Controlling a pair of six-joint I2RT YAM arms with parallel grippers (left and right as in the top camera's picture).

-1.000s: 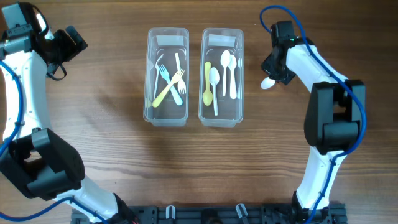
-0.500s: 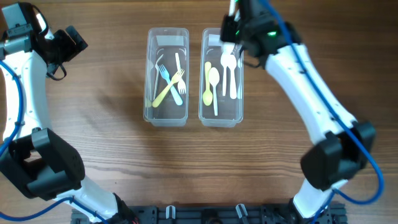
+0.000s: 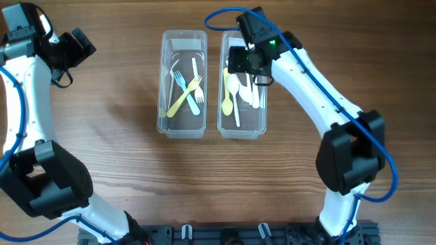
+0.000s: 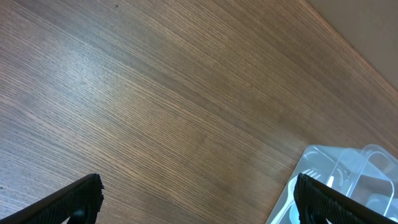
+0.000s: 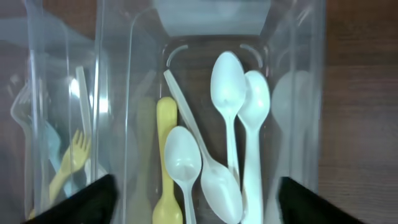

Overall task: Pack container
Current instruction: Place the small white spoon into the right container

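Two clear plastic containers stand side by side. The left container [image 3: 162,102] holds several forks [image 3: 185,90], white, yellow and blue. Several spoons [image 3: 253,85] lie in the right container [image 3: 264,102], white ones beside a yellow spoon [image 5: 165,127]. My right gripper [image 3: 245,62] hovers over the far half of the right container, open, with nothing between its fingers [image 5: 93,200]. Below it one white spoon [image 5: 214,182] lies slantwise across the others. My left gripper [image 3: 78,44] is open over bare wood at the far left, away from both containers.
The table is brown wood. In the left wrist view a corner of the fork container [image 4: 348,180] shows at the lower right, beyond my left gripper [image 4: 202,200]. The arm bases stand at the near edge.
My right gripper swung from the table right of the containers to above the right container, carrying a white spoon, then opened. The spoon now lies inside. The left arm has not moved.
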